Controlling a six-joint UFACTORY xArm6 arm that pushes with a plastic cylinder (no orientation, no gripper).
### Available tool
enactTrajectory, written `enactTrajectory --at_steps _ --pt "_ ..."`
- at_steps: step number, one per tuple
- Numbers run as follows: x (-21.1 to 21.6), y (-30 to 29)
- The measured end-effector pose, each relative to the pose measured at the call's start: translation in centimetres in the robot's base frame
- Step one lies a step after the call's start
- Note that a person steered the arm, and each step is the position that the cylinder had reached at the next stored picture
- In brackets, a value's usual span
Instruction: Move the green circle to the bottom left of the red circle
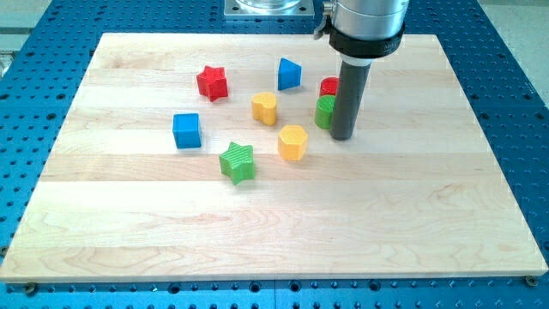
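Single view, raised, looking down at a slant across the wooden board (274, 232) from its near edge toward the arm's base plate (266, 7) at the view's top. Moderately near: whole board in frame, blue perforated table (26, 172) bordering all four sides. No second view.

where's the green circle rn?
The green circle sits right of the board's centre, just below the red circle and seemingly touching it, with my tip against its right side; the yellow hexagon lies to its lower left.

wood board (480, 215) | 8 blks: red (212, 82), blue (186, 130), yel (292, 142), grn (238, 162)
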State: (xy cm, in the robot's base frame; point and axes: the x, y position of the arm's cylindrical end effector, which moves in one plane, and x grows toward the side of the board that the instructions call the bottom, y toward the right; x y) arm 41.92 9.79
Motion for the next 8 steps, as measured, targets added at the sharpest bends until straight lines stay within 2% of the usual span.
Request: enactTrajectory --at_steps 5,8 --pt "-3.8 0.0" --pt "-4.6 0.0"
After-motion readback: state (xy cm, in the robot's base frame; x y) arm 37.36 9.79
